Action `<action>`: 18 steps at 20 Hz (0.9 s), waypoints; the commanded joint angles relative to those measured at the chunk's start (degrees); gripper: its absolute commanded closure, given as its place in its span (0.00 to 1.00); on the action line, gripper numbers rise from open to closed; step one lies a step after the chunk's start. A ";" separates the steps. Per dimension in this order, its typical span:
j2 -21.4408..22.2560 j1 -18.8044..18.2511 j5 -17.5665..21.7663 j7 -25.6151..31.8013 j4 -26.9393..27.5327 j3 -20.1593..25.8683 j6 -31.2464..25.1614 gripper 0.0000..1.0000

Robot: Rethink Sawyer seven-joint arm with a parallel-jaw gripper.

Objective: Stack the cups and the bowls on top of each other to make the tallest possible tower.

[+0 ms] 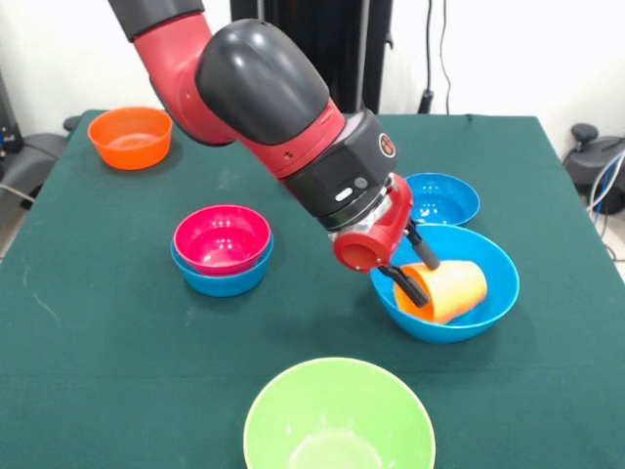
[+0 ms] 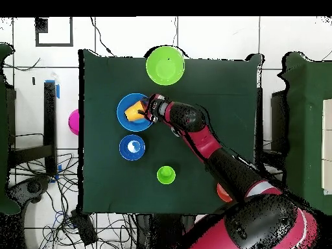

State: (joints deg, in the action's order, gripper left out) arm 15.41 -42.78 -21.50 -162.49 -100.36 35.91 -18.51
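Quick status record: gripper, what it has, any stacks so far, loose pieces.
gripper: shut on orange cup
orange cup: tipped on its side inside large blue bowl
stack: pink-red bowl nested in a small blue bowl
loose: small blue bowl, orange bowl, lime green bowl
green cup: apart, overhead view only
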 commanded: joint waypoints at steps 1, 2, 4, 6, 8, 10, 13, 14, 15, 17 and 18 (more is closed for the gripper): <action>-2.55 -1.46 3.34 -2.35 -3.72 -2.89 7.75 0.00; -2.76 -1.94 3.52 -2.26 -4.42 -2.38 7.78 0.00; -3.46 -2.68 4.06 -2.19 -5.19 -1.75 8.46 0.00; -3.81 -2.94 4.45 -2.61 -5.70 -1.35 9.24 0.00; -4.16 -3.14 4.83 -2.60 -5.64 -1.15 9.50 0.00; -4.38 -3.30 5.23 -2.54 -5.51 -1.00 9.59 0.00; -5.24 -3.46 5.42 -2.18 -4.32 -0.97 9.39 0.00; -5.93 -3.36 5.50 -2.20 -3.77 -0.68 9.93 0.00; -6.37 -3.29 5.53 -2.19 -3.43 -0.47 10.12 0.00; -7.84 -3.19 5.59 -1.85 -2.38 0.16 10.56 0.00; -8.56 -3.02 5.55 -1.94 -1.93 0.57 11.07 0.00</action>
State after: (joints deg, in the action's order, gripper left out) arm 11.54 -46.92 -18.11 -162.49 -103.30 35.93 -14.61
